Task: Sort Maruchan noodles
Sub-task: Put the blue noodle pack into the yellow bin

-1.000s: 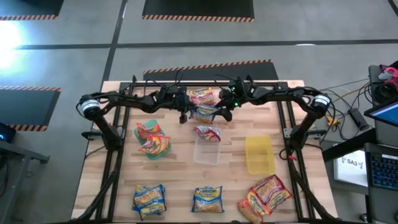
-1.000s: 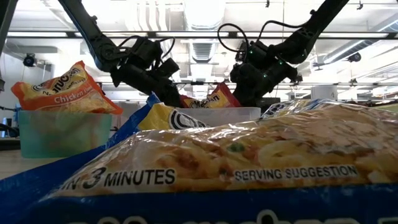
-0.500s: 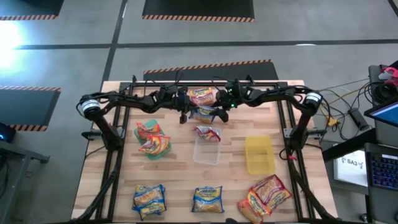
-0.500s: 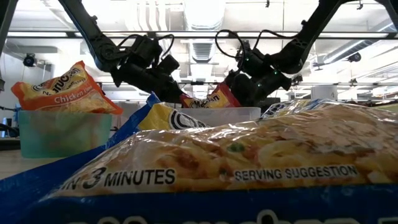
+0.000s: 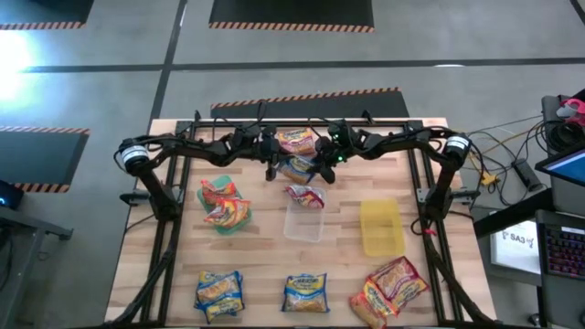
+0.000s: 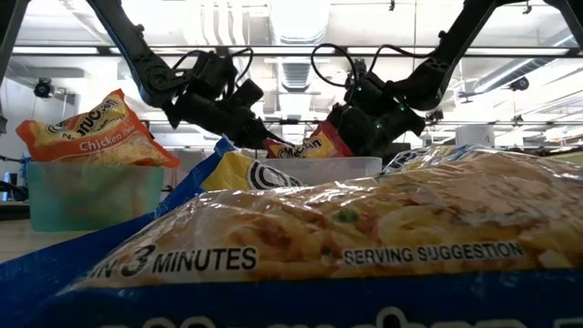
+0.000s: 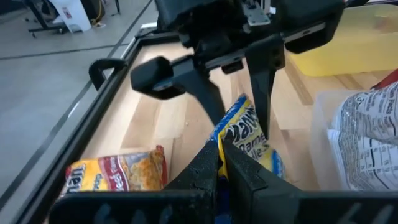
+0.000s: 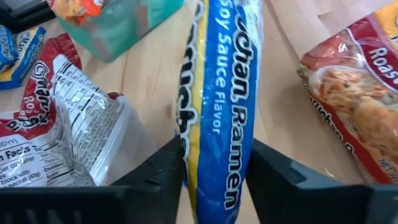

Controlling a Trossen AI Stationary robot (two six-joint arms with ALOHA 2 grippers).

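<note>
Blue-yellow noodle packet (image 8: pixel 217 106) stands on edge between right gripper (image 8: pixel 214 165) fingers, both closing on its sides; left gripper (image 7: pixel 221 165), closed, pinches its opposite end.

I see a robotics lab or workshop: grey concrete floor (image 5: pixel 110 55) with hazard-striped black mats (image 5: pixel 291 13), a light wooden table (image 5: pixel 263 265) in a black metal frame (image 5: pixel 164 228), laptops and cables (image 5: pixel 516 169) alongside, exposed ceiling ducts (image 6: pixel 291 68).

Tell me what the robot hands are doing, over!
Left gripper shut on the blue noodle packet. Right gripper straddling the same packet, one finger each side. Packet up on edge between both arms, back of table. Nothing blocking.
</note>
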